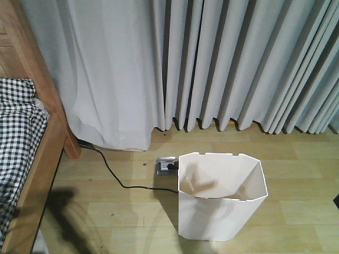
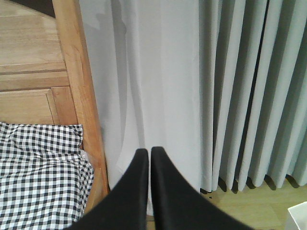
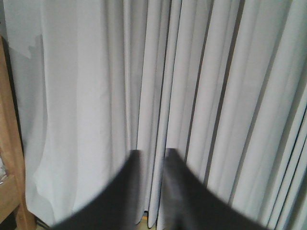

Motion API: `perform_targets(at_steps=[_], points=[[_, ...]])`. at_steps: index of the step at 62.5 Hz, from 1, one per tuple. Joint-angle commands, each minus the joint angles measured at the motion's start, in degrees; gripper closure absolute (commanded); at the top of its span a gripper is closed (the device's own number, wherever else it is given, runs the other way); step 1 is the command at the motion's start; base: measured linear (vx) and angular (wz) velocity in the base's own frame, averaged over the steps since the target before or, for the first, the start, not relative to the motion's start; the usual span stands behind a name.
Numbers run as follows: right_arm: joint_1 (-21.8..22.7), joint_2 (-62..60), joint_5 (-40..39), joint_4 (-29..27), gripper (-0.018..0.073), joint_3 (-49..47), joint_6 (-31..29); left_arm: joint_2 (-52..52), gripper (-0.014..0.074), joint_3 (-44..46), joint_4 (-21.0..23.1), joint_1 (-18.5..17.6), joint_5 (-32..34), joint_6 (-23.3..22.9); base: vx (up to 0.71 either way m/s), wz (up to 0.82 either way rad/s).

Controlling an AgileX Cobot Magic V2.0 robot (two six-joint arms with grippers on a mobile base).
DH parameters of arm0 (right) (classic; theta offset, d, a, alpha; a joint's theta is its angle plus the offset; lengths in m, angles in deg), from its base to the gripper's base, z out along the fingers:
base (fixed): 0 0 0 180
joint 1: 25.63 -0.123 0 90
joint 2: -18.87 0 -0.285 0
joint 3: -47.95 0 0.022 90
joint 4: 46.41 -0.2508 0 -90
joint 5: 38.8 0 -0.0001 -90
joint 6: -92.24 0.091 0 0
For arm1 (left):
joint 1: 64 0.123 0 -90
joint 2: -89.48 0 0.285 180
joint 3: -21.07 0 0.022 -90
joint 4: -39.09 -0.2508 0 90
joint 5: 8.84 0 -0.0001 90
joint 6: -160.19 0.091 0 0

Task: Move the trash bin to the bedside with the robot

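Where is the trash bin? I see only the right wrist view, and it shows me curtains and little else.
Observer: In the front view the trash bin stands upright on the floor, right of centre.
Operator: On which side is the bed?
Observer: The bed is at the left edge, apart from the bin.
Operator: Is something lying between them?
Observer: Yes, a black cable runs across the floor to a power socket just behind the bin.

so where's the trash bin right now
In the front view, the trash bin stands on the wood floor at lower right, below the curtains, beside a floor socket, apart from the bed.
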Motion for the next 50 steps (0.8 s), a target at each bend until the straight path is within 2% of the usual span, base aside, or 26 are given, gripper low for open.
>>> perform_targets(at_steps=[1,34,40,50], points=[[0.0,0.5,-4.1,0.3,0.0571,-1.5,-0.6,-0.8,0.0603,-1.1,0.2,-0.1,3.9,0.0,0.0,0.0],[0.1,0.5,-4.2,0.6,0.0568,-1.1,-0.6,-0.8,0.0603,-1.1,0.2,-0.1,3.9,0.0,0.0,0.0],[0.9,-0.3,-1.9,8.1,0.0568,-0.9,1.1,-0.8,0.0603,-1.1,0.2,-0.1,3.9,0.0,0.0,0.0],[4.7,-7.1,-0.4,21.3,0.0568,0.3,13.8,-0.8,0.0603,-1.1,0.2,-0.1,3.9,0.0,0.0,0.0]])
